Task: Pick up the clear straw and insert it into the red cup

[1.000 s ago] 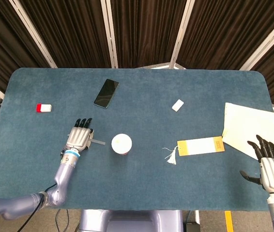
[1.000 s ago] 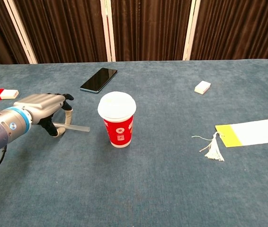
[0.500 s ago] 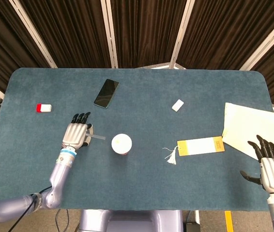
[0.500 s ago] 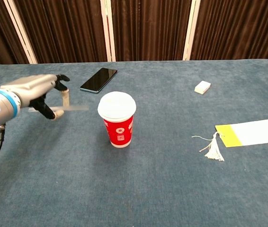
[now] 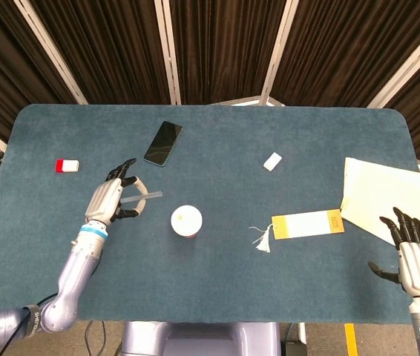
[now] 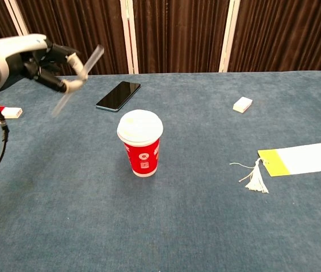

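Since the earlier frame, our left hand [image 6: 27,59] is rising off the tabletop [image 6: 166,226], pinching the clear straw [image 6: 80,78] tilted, up and left of the red cup [image 6: 140,143]. We are advising bringing the straw upright above the lid. Our right hand [image 5: 416,256] is resting open.

Open blue felt table [image 5: 217,259] all around white-lidded red paper cup [image 6: 140,143]; nothing near its top. Black phone [image 6: 118,95] sits behind-left of it, well apart. White-yellow tasselled paper tag [image 6: 296,158] right, far off. Small white block [image 6: 242,104] far back-right.
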Action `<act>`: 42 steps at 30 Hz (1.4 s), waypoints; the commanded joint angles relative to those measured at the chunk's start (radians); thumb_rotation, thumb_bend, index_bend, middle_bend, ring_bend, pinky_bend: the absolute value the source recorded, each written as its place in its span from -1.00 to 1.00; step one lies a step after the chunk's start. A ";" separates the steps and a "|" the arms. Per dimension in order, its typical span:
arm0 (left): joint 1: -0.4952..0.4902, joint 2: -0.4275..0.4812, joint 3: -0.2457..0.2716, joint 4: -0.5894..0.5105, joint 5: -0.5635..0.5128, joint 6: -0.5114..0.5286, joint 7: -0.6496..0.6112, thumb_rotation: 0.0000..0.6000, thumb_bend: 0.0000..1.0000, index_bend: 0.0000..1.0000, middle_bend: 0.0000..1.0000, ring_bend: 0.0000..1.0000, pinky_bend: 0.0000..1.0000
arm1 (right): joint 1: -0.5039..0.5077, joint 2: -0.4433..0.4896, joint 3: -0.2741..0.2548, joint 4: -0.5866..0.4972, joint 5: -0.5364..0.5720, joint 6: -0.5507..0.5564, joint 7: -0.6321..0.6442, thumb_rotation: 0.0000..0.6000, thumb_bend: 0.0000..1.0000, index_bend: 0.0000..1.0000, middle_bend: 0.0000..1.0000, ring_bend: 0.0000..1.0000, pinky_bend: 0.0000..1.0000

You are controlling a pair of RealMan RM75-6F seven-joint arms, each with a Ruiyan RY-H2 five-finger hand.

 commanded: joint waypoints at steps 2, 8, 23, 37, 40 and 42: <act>0.014 0.040 -0.074 -0.103 -0.029 -0.069 -0.170 1.00 -0.09 0.05 -1.00 -1.00 -1.00 | 0.000 0.000 0.000 0.000 0.001 -0.001 0.002 1.00 -0.72 -0.73 -1.00 -1.00 -1.00; 0.011 -0.005 -0.072 -0.095 0.092 -0.096 -0.312 1.00 -0.09 0.06 -1.00 -1.00 -1.00 | 0.001 0.002 0.001 -0.001 0.004 -0.005 0.009 1.00 -0.72 -0.73 -1.00 -1.00 -1.00; -0.061 -0.101 -0.058 -0.069 0.116 -0.073 -0.384 1.00 -0.10 0.07 -1.00 -1.00 -1.00 | 0.000 0.007 0.005 -0.008 0.018 -0.014 0.021 1.00 -0.72 -0.73 -1.00 -1.00 -1.00; -0.080 -0.123 -0.015 -0.043 0.113 -0.062 -0.396 1.00 -0.09 0.07 -1.00 -1.00 -1.00 | 0.001 0.006 0.003 -0.006 0.014 -0.014 0.020 1.00 -0.72 -0.73 -1.00 -1.00 -1.00; -0.080 -0.125 -0.006 -0.038 0.114 -0.062 -0.402 1.00 -0.10 0.07 -1.00 -1.00 -1.00 | 0.001 0.006 0.003 -0.006 0.014 -0.014 0.020 1.00 -0.72 -0.73 -1.00 -1.00 -1.00; -0.078 -0.126 0.002 -0.035 0.116 -0.056 -0.400 1.00 -0.09 0.08 -1.00 -1.00 -1.00 | 0.001 0.007 0.003 -0.006 0.014 -0.014 0.020 1.00 -0.72 -0.73 -1.00 -1.00 -1.00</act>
